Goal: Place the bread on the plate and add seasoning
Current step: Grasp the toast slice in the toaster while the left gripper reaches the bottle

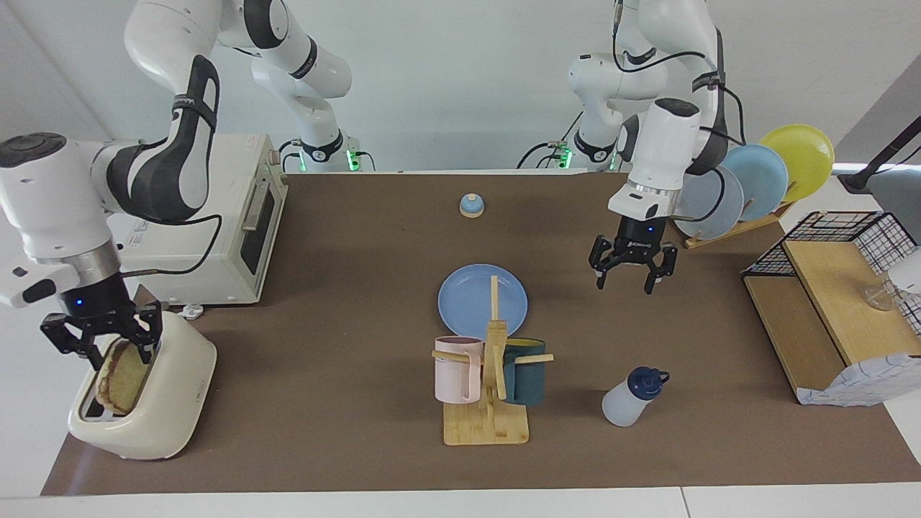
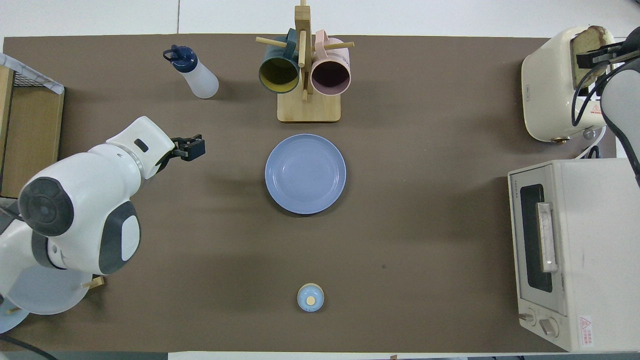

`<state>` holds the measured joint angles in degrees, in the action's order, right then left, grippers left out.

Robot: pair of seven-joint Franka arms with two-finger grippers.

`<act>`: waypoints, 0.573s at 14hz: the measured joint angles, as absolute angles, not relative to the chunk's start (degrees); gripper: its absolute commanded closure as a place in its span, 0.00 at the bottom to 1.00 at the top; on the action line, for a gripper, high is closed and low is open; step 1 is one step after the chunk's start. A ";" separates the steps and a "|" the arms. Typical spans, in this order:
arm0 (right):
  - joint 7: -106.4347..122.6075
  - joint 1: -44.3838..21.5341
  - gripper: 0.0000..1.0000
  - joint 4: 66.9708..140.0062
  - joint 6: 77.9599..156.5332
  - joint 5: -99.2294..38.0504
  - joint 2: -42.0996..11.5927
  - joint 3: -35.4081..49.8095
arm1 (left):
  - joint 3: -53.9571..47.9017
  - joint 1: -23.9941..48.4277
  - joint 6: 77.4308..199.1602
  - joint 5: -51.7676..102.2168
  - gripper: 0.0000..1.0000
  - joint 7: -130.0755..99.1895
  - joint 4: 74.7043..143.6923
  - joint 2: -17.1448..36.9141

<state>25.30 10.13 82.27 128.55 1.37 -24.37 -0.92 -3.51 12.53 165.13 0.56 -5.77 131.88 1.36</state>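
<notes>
The bread (image 1: 121,380) (image 2: 590,39) stands upright in a cream toaster (image 1: 162,403) (image 2: 547,85) at the right arm's end of the table. My right gripper (image 1: 119,352) (image 2: 592,57) is down over the toaster, open, one finger on each side of the slice's top. The blue plate (image 1: 468,298) (image 2: 305,173) lies bare in the middle of the mat. The seasoning (image 1: 628,401) (image 2: 196,76), a white bottle with a navy cap, stands farther from the robots than the plate, toward the left arm's end. My left gripper (image 1: 626,286) (image 2: 194,148) hangs open over bare mat beside the plate.
A wooden mug tree (image 1: 488,421) with a pink and a teal mug stands just beyond the plate. A toaster oven (image 1: 230,230) sits beside the toaster, a small bell (image 1: 471,206) near the robots. A plate rack (image 1: 752,188) and a wire-and-wood shelf (image 1: 835,288) fill the left arm's end.
</notes>
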 measured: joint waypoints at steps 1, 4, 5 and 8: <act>26.54 10.14 0.86 81.44 127.43 1.39 -24.47 -0.91 | -3.48 12.54 170.11 0.56 0.00 -6.06 132.70 3.68; 30.98 10.17 1.00 80.03 125.83 1.39 -24.66 -0.91 | -3.38 12.54 180.63 0.57 0.00 -7.17 133.15 9.60; 31.64 10.19 1.00 79.94 125.81 1.39 -24.71 -0.91 | -3.38 12.58 183.60 0.58 0.00 -7.40 133.14 11.37; 32.29 10.18 1.00 79.82 125.68 1.54 -24.85 -0.88 | -3.21 14.00 191.65 2.98 0.00 -7.59 132.70 16.49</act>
